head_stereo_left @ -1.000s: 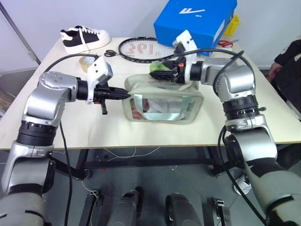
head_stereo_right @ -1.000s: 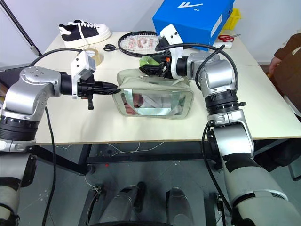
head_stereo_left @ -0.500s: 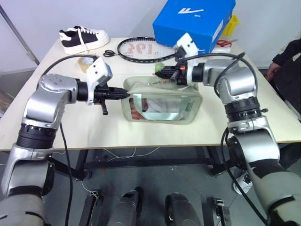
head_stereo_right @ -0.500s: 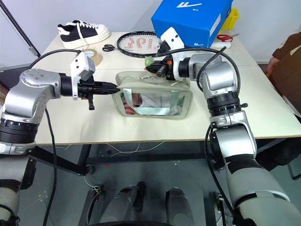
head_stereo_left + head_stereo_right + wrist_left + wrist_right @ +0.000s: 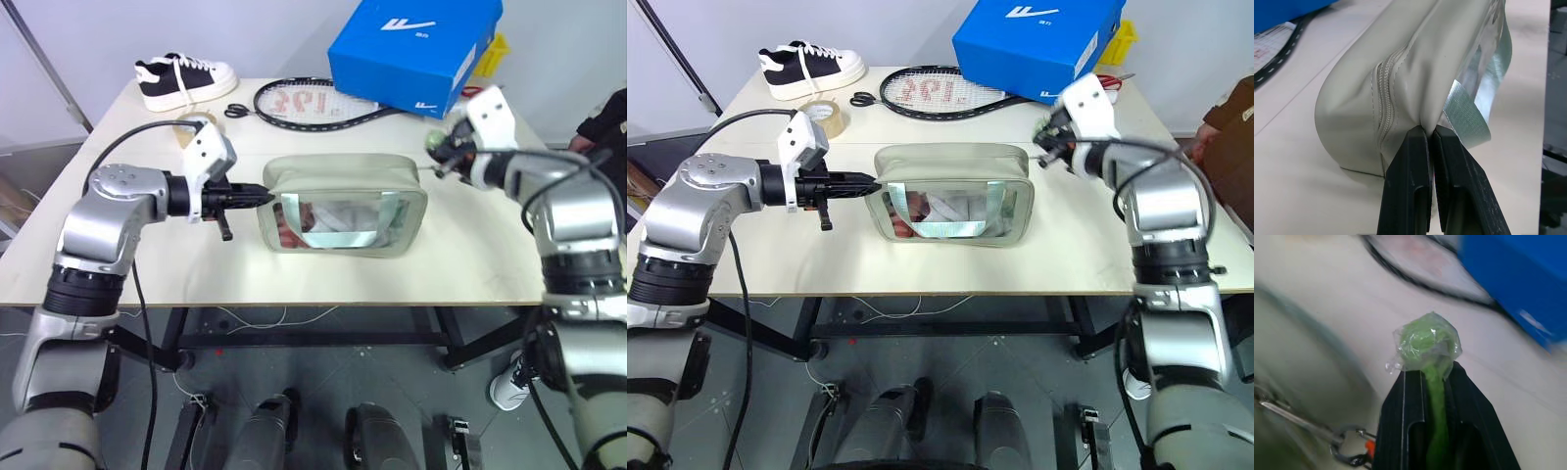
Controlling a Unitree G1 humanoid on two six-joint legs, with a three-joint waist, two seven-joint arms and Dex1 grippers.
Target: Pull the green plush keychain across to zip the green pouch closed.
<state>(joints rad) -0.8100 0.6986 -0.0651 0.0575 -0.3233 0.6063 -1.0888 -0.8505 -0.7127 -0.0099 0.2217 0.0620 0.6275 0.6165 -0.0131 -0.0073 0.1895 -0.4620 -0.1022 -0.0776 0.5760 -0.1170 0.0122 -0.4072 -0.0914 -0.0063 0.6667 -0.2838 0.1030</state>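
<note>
Pouch (image 5: 343, 204): mid-table, near the front edge, window facing the camera; top looks zipped along its length, so the pull seems done or nearly so.
Left gripper (image 5: 265, 194): pinched tight on the pouch's left end seam.
Right gripper (image 5: 1048, 147): clamped on the keychain (image 5: 1426, 343), just past the pouch's right end.
Table (image 5: 196, 264): pale. Behind: racket (image 5: 313, 100), blue box (image 5: 416, 49), shoe (image 5: 186, 76), scissors (image 5: 235, 111), tape roll (image 5: 828, 117).
</note>
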